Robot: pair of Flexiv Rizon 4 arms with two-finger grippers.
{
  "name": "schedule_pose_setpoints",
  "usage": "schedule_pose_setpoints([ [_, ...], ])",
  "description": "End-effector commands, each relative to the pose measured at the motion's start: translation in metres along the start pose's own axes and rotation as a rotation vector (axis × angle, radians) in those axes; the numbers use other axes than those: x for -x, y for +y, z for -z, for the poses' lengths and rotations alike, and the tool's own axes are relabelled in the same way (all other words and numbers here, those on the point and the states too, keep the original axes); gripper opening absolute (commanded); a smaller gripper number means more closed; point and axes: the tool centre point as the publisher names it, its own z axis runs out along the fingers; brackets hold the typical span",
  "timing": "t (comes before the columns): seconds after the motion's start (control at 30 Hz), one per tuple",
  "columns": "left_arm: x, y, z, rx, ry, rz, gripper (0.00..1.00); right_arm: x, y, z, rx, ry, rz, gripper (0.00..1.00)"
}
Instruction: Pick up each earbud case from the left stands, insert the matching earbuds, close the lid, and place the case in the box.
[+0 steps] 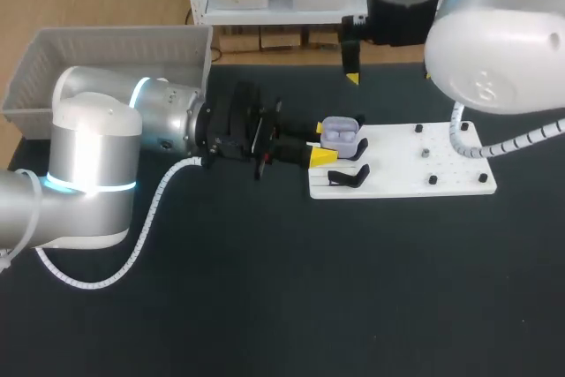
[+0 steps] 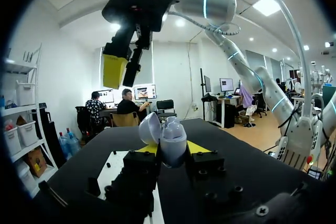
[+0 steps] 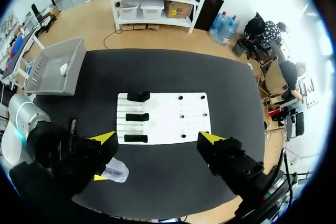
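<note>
A lavender earbud case with its lid up is held over the left end of the white board. My left gripper is shut on the case, one yellow tip on each side. High above the table, my right gripper is open wide with nothing between its fingers. The left wrist view has that right gripper hanging above and beyond the case. From the right wrist view, the held case lies near the board's stand end, beside three black stands.
A grey basket stands at the table's far left corner, and this basket holds a pale case. Small black pegs dot the board's right half. My left arm lies across the table's left side.
</note>
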Motion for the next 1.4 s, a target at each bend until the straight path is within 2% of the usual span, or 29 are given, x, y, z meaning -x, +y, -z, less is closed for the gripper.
schedule_pose_setpoints([
  [0.03,0.0,-0.001,0.0,0.005,-0.001,-0.003,0.0,0.009,0.003,-0.012,0.01,0.025,0.004,1.0],
  [0.43,0.0,-0.001,0.0,0.005,-0.001,-0.003,0.0,-0.008,0.016,-0.038,0.018,0.087,0.031,1.0],
  [0.93,0.0,-0.001,0.0,0.005,-0.001,-0.003,0.0,-0.044,0.021,-0.033,0.004,0.129,0.041,1.0],
  [1.3,0.0,-0.001,0.0,0.005,-0.001,-0.003,0.0,-0.062,0.022,-0.023,0.0,0.131,0.052,1.0],
  [1.4,0.0,-0.001,0.0,0.005,-0.001,-0.003,0.0,-0.062,0.016,-0.015,-0.044,0.058,0.022,1.0],
])
